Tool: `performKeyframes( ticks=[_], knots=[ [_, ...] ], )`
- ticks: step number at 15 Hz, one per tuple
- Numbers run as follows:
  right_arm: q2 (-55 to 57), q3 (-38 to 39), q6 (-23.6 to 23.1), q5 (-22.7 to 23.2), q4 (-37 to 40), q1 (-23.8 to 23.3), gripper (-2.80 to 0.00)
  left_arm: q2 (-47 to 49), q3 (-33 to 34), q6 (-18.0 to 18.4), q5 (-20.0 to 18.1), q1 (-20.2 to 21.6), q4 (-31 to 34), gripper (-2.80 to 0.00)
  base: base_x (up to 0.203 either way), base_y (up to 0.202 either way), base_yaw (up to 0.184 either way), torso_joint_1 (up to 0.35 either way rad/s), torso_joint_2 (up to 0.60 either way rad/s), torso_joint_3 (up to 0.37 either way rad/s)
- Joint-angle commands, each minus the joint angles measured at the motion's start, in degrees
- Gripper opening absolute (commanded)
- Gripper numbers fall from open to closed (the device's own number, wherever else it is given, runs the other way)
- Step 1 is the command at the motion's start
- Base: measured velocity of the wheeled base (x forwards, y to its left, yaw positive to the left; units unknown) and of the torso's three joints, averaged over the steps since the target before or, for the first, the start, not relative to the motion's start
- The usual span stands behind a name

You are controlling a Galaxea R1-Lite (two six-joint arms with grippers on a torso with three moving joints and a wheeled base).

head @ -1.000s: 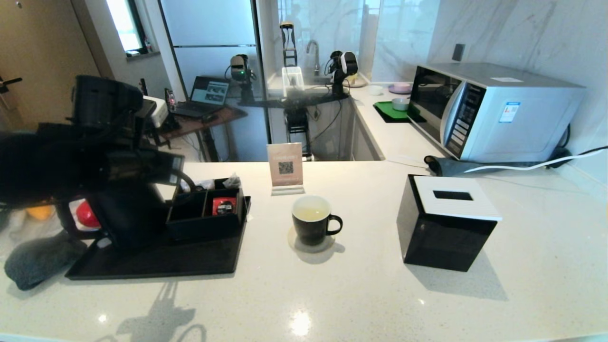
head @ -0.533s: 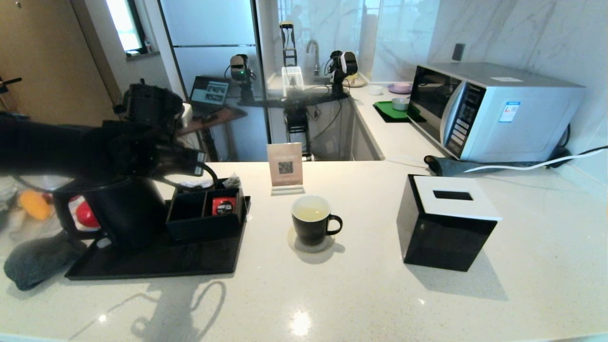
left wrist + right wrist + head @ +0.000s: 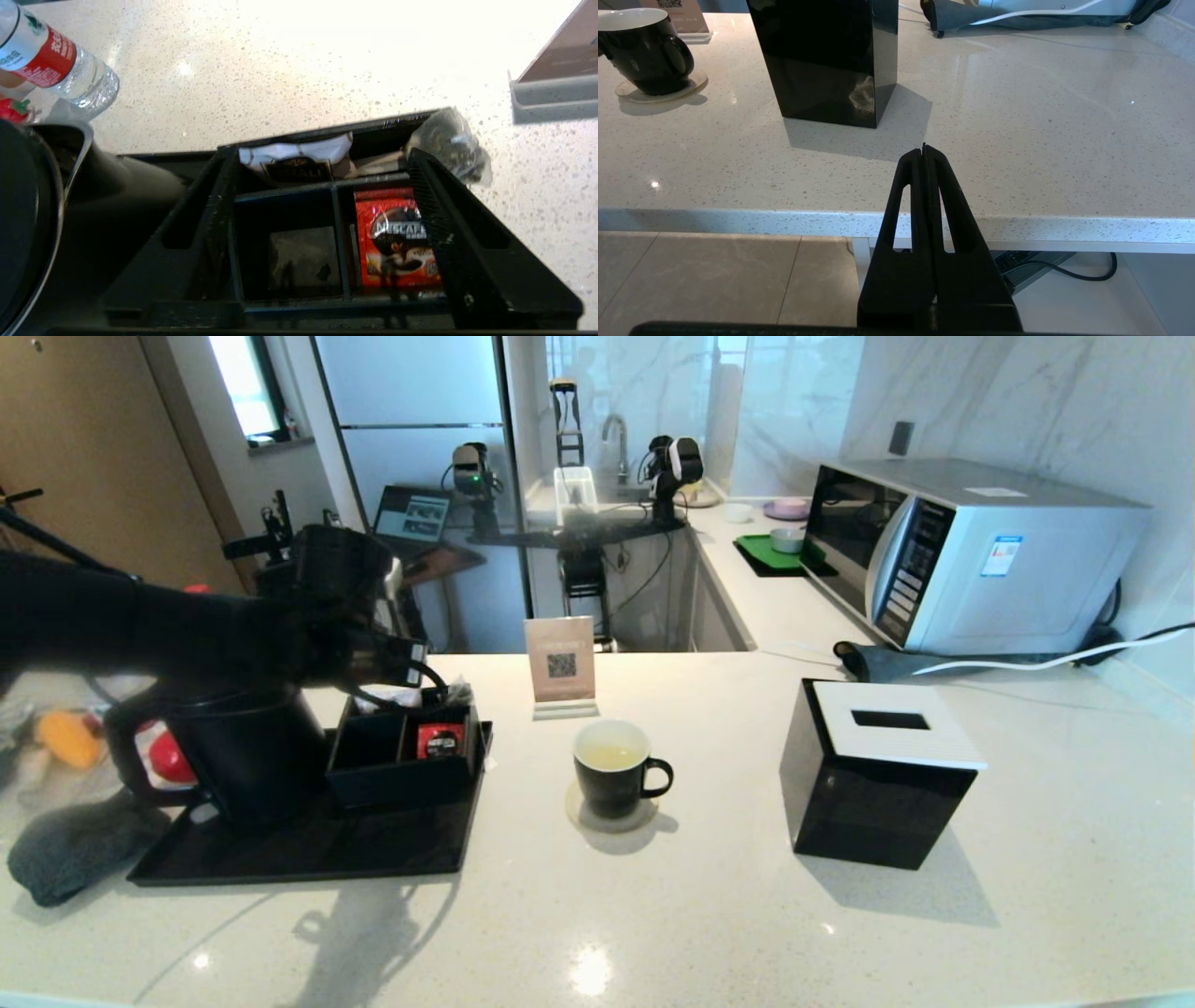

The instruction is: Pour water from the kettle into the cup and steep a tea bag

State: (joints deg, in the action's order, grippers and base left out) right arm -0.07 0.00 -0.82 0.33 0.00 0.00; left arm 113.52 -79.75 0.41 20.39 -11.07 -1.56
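Observation:
The black kettle (image 3: 238, 756) stands on the tray at the left, and its lid edge (image 3: 28, 224) shows in the left wrist view. My left gripper (image 3: 415, 674) hovers open over the black organizer box (image 3: 401, 761). Its fingertips (image 3: 224, 151) reach the organizer's far compartments. The translucent tea bag (image 3: 448, 145) lies at the organizer's far right corner (image 3: 457, 691), just beyond the right fingertip. The black cup (image 3: 611, 775) sits on a coaster mid-counter with pale liquid inside. My right gripper (image 3: 923, 150) is shut and parked just off the counter's front edge.
A red Nescafe packet (image 3: 397, 233) fills the organizer's right compartment and a white sachet (image 3: 294, 156) sits behind it. The black tray (image 3: 308, 849), QR sign (image 3: 560, 663), black tissue box (image 3: 878, 775), microwave (image 3: 971, 551), water bottle (image 3: 60, 60) and grey cloth (image 3: 65, 849) surround the work area.
My left arm has swung right, from over the kettle to above the organizer box. The kettle, cup and right arm have not moved.

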Motion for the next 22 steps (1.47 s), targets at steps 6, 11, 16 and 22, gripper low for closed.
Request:
performKeyframes(
  ticks=[6,11,16,22],
  knots=[
    [0.1,0.0,-0.1,0.0,0.0,0.0,-2.8,6.9,-7.2,-0.1,-3.1,-0.6,-0.1,0.0,0.0,0.0,0.0,0.0,0.0,0.0],
    [0.1,0.0,0.0,0.0,0.0,0.0,-2.8,10.6,-10.8,-2.0,-6.1,-2.0,-0.1,0.0,0.0,0.0,0.0,0.0,0.0,0.0],
    [0.1,0.0,0.0,0.0,0.0,0.0,-2.8,12.5,-11.0,-2.1,-8.5,-2.1,-0.3,0.0,0.0,0.0,0.0,0.0,0.0,0.0],
    [0.1,0.0,-0.1,0.0,0.0,0.0,-2.8,16.8,-11.0,-2.0,-8.1,-1.8,-12.3,0.0,0.0,0.0,0.0,0.0,0.0,0.0]
  ],
)
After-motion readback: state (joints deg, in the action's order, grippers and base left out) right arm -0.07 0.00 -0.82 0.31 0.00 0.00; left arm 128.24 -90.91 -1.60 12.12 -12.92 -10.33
